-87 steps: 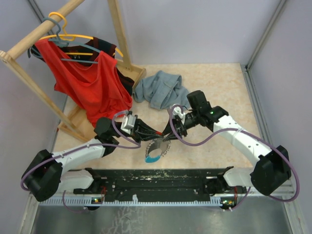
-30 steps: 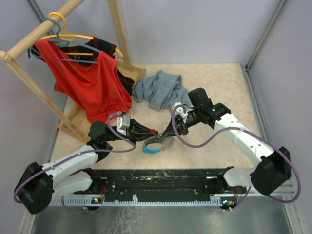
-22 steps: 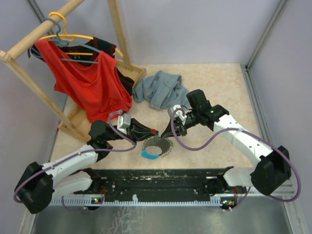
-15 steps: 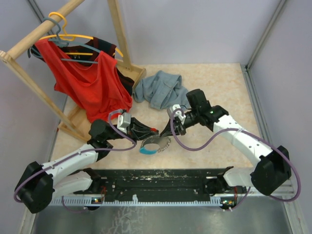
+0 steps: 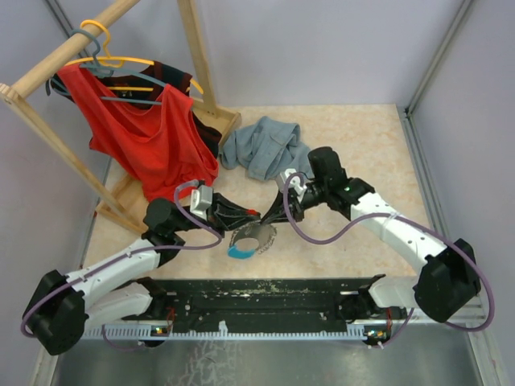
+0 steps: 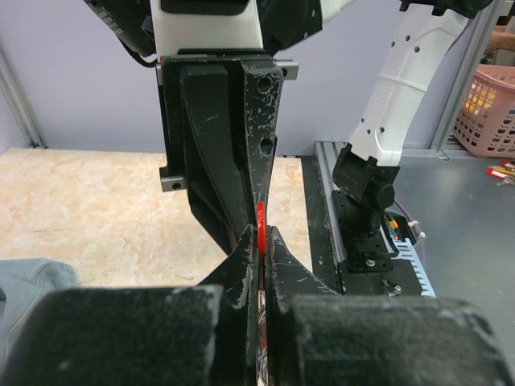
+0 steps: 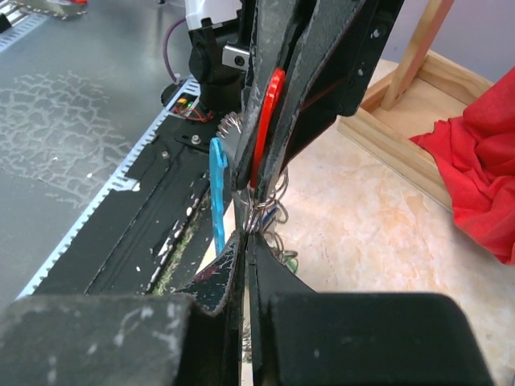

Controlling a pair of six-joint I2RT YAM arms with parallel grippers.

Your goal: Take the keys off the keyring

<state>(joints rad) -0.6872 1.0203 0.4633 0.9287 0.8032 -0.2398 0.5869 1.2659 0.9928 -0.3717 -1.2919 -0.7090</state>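
The left fingers point(image 6: 251, 251) are pinched tight on the head of the red key point(image 6: 260, 221). Meeting them tip to tip, the right fingers point(image 7: 240, 251) are closed on the silvery rings of the keyring point(image 5: 245, 240). Its grey-and-blue loop hangs just below both, near the desk point(image 5: 354, 137) front.

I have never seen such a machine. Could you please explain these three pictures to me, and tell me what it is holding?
These are two robot arms, bolted at the near edge of a table. The wide picture looks down from above; the other two come from a small camera on each wrist. The left tool is shut on a red key; the right tool is shut on the keyring, between the two. Farther back lie a grey-blue cloth and a wooden rack with a red garment.
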